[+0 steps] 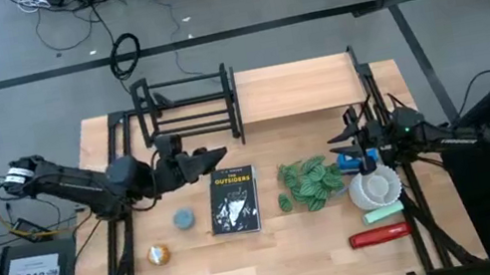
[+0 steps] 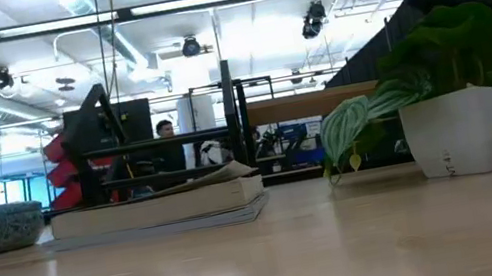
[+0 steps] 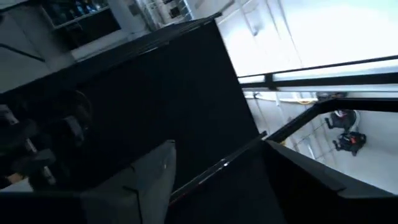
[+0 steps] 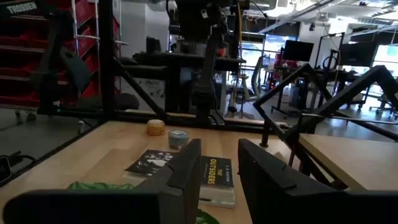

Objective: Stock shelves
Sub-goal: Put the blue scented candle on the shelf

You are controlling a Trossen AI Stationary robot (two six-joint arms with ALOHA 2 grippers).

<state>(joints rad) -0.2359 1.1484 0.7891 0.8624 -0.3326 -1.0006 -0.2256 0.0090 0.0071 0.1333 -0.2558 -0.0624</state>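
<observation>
Left gripper (image 1: 218, 155): empty; jaw opening cannot be told.
Book (image 1: 235, 200): just beside it, long axis toward rack (image 1: 187, 107).
Nearer arm: left.

Just ahead of my left gripper lies a black paperback, "The Outsiders" (image 1: 235, 200), flat on the table. Below that gripper sit a small grey-blue bowl (image 1: 182, 218) and an orange ball (image 1: 158, 255). Near my right gripper: a potted leafy plant (image 1: 310, 183), a white ribbed bowl (image 1: 374, 186), a green bar (image 1: 382, 211) and a red tube (image 1: 379, 234).
</observation>
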